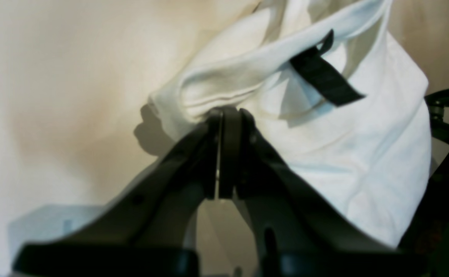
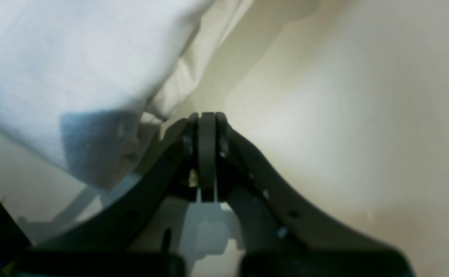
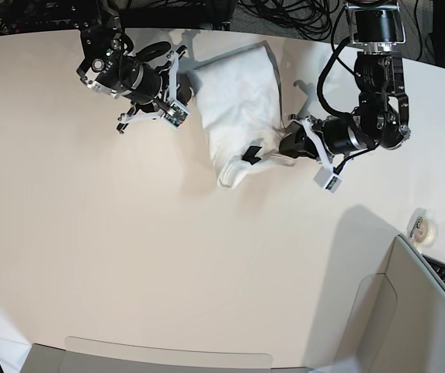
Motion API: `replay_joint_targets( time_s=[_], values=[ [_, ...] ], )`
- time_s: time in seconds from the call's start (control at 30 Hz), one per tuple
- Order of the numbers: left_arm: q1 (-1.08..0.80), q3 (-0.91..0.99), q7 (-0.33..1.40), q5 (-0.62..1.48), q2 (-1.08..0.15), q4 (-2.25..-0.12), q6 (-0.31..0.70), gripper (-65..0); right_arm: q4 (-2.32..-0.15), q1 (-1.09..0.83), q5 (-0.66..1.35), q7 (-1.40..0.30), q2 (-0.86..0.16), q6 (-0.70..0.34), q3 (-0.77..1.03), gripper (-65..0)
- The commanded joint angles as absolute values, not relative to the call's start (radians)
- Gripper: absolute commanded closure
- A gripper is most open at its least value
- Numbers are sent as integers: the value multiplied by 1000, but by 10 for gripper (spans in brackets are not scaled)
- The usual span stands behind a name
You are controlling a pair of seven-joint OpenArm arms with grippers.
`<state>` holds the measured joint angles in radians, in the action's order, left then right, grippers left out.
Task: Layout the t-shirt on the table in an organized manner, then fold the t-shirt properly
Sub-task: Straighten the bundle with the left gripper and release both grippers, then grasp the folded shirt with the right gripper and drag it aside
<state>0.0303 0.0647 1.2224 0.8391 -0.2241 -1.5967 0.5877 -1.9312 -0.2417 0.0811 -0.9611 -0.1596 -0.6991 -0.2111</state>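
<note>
Across the off-white table (image 3: 129, 256), which fills the base view, nothing is spread flat: the t-shirt (image 3: 241, 109) lies folded in a rough white oblong near the far edge, between the two arms, its print hidden. On that view's left, the right gripper (image 2: 207, 115) is seen with its jaws pressed together on nothing, just beside the cloth's edge. Further right, the left gripper (image 1: 228, 111) is closed above a hemmed fold of the shirt, close to the black neck label (image 1: 324, 79). For a tidy layout, the loose edges would best be straightened by a free claw, slowly and low, so that folds are not trapped underneath.
</note>
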Motion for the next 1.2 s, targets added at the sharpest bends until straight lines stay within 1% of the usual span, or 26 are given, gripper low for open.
replay_joint_targets(
  time_s=[0.0, 0.1, 0.3, 0.5, 0.57, 0.67, 0.77, 0.87, 1.0, 1.07, 1.17],
  values=[
    [51, 67, 1205, 857, -211, -1612, 591, 0, -1952, -239, 99, -944, -148, -698, -209, 0],
    [59, 58, 1207, 857, -173, -1596, 591, 0, -1954, -240, 127, -944, -140, -698, -209, 0],
    [77, 59, 1198, 857, -113, -1471, 591, 0, -1957, -242, 188, -944, -139, -698, -209, 0],
    [128, 62, 1201, 862, -110, -1478, 591, 0, -2012, -262, 188, -944, -147, -698, -202, 0],
    [140, 65, 1202, 862, -110, -1504, 591, 0, -2018, -262, 186, -944, -150, -698, -200, 0],
    [142, 68, 1242, 863, -111, -1606, 593, 0, -2018, -255, 186, -941, -166, -698, -179, 0],
    [130, 85, 1265, 869, -111, -1747, 598, 0, -2020, -252, 186, -940, -160, -694, -79, 0],
    [90, 134, 1267, 943, -119, -1824, 599, 0, -2020, -202, 186, -940, -166, -656, 21, 0],
    [8, 194, 1256, 1004, -180, -1919, 596, 0, -2026, -131, 191, -944, -168, -653, 120, 0],
    [-41, 266, 1253, 1001, -189, -1954, 593, 0, -2046, -113, 194, -944, -160, -653, 116, 0],
    [-99, 435, 1253, 997, -205, -1957, 591, 0, -2054, -85, 226, -940, -120, -654, 2, 0]
  ],
)
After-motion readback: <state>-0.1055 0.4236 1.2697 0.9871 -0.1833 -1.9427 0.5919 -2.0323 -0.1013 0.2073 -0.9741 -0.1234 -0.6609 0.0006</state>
